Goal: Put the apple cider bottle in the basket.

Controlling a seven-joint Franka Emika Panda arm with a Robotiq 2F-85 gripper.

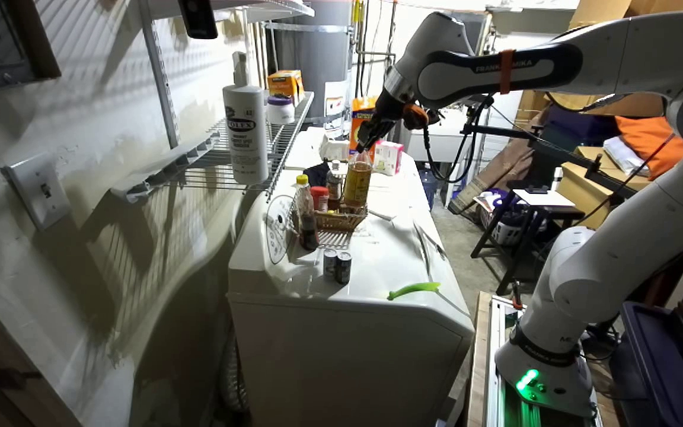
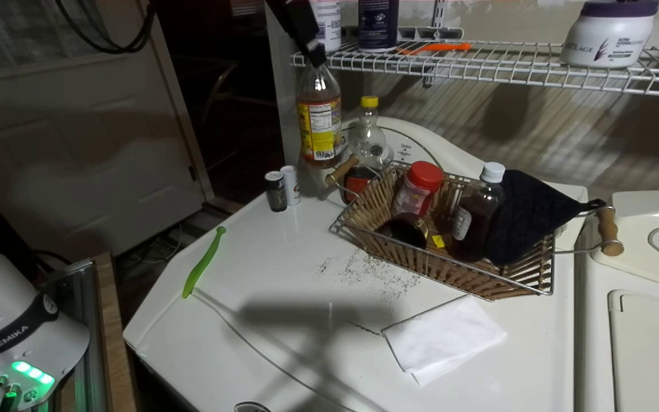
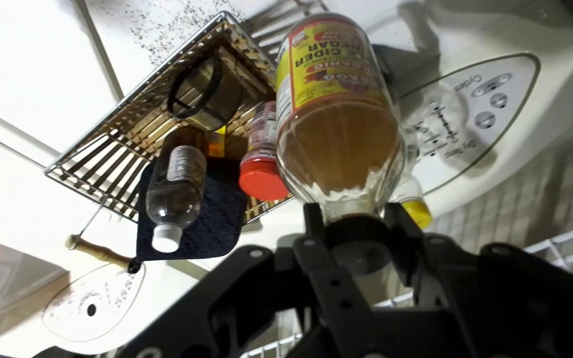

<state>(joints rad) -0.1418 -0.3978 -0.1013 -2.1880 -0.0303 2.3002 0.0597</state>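
Observation:
The apple cider bottle, with amber contents and a yellow-red label, shows in the wrist view point(image 3: 338, 99) and in both exterior views point(image 1: 357, 185) point(image 2: 321, 129). My gripper point(image 3: 354, 214) is shut on its dark cap at the neck; it also shows in both exterior views point(image 1: 366, 139) point(image 2: 317, 56). The bottle hangs roughly upright in the air. The slatted, wire-rimmed basket point(image 2: 421, 264) stands on the white washer, also in the wrist view point(image 3: 112, 149). In that exterior view the bottle is left of the basket's near-wall end, above its wooden handle. Whether it overlaps the rim is unclear.
The basket holds a red-lidded jar point(image 2: 424, 174), a white-capped dark bottle point(image 2: 478, 214), a glass cup and a dark cloth. A yellow-capped bottle point(image 2: 369, 140) and two small shakers point(image 2: 276, 191) stand beside it. A wire shelf point(image 2: 507, 63) runs along the wall.

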